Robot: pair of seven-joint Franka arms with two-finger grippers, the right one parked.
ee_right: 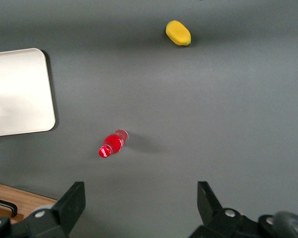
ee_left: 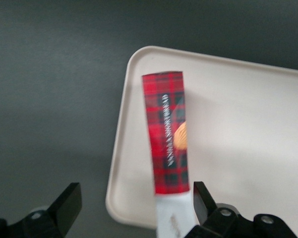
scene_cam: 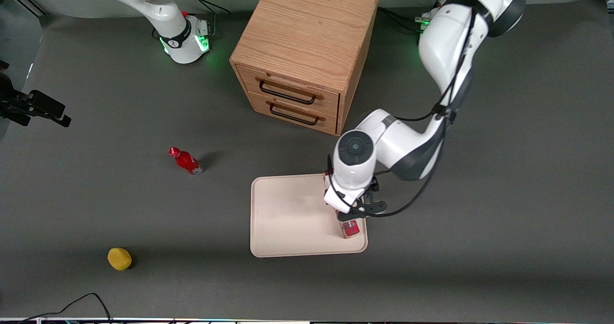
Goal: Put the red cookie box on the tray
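On the worktop (scene_cam: 503, 218): a matte dark-grey sheet carrying every item below.
Lemon-like item (scene_cam: 119, 258): small, rounded, yellow; well apart from the tray, toward the parked arm's end and nearer the front camera.
Red bottle (scene_cam: 186, 161): small, glossy, with a red cap; well apart from the tray, toward the parked arm's end and farther from the front camera than the tray.
Cabinet (scene_cam: 307, 41): light oak with visible grain, boxy, two drawers with dark bar handles; the tray lies in front of its drawers.
Tray (scene_cam: 288, 218): large, flat, cream-beige, smooth, rounded corners, low raised rim.
Red cookie box (ee_left: 166, 136): slim oblong carton, dark-red plaid, white lettering along its length, a tan cookie picture, white label end; it lies on the tray beside the rim toward the working arm's end.
Long axis: parallel to that rim, one end pointing toward the front camera, the other toward the cabinet.
Hand (scene_cam: 352, 216): directly above the box over the tray; black fingers spread wide, the box between them and nothing gripped.
View differences: front view hides most of the box under the arm; the left wrist view shows its plaid face; the right wrist view shows a tray corner, bottle, yellow item and part of the cabinet only.
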